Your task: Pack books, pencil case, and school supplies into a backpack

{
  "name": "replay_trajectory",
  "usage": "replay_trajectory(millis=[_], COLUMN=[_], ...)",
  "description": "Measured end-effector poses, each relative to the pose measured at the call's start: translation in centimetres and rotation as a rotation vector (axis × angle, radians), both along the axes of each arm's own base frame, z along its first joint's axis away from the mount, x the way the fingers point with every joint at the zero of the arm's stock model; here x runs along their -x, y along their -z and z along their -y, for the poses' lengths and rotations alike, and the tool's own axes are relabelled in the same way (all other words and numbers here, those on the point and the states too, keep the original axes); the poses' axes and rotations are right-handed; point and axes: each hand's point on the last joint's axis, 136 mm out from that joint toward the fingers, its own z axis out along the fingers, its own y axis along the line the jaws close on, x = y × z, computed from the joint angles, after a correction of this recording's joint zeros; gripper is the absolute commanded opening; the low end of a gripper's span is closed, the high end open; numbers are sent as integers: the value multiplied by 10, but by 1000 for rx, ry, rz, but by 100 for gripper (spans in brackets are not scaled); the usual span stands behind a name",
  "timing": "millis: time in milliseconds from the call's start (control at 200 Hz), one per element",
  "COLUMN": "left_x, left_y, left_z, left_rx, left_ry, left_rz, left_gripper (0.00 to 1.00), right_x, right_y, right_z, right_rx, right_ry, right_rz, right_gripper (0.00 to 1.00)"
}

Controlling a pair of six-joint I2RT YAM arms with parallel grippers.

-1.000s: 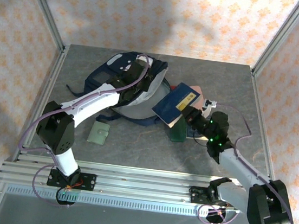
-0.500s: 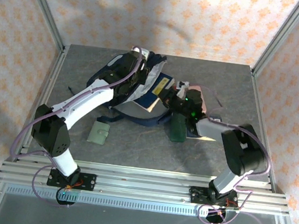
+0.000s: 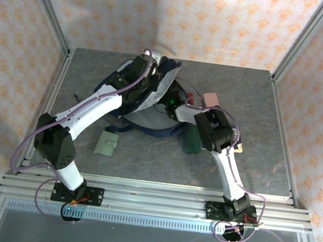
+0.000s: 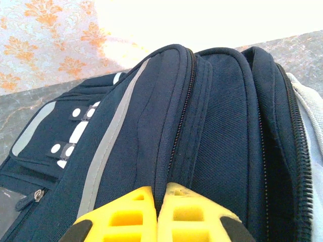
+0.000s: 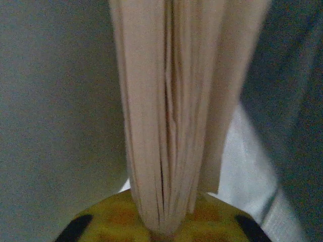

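- Left fingers [image 4: 126, 217] are pinched closed on the top rim of the navy backpack [image 4: 217, 126], which lies on the counter [image 3: 145, 160].
- Right fingers [image 5: 113, 219] are inside the backpack, with a book [image 5: 166, 101] between them, pale pages showing; gripping or loose, cannot tell.

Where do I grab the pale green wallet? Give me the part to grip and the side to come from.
Grip the wallet across two opposite side edges, coming straight down from above. It lies flat on the table, apart from everything else, so only its thin edges offer a hold and there is room for a finger on each side. Turning the gripper to match its slight tilt would likely help.
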Motion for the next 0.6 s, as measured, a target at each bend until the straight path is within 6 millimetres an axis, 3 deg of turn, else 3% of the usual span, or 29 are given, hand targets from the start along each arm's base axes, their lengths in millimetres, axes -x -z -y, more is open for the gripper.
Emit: replay_trajectory(millis=[65, 145, 265, 340, 601], left_x=[0, 0, 0, -1, -3], left_y=[1, 2, 2, 4, 19], left_z=[0, -1, -5, -10, -23], left_rx=[2, 6, 21, 24, 1], left_ry=[1, -3, -17, -28, -72], left_rz=[-3, -2, 5, 8, 7], left_gripper=[0, 0, 0, 0, 0], right_x=[-3, -1, 3, 13, 59], right_y=[9, 21, 20, 17, -9], right_z=[-12, -15, -8, 7, 92], right_rx=[16, 60, 140, 202, 341], right_ry=[-5, -2, -4, -1, 39], right_rz=[-21, -55, -53, -66, -64], right_gripper=[46, 56, 59, 59, 60])
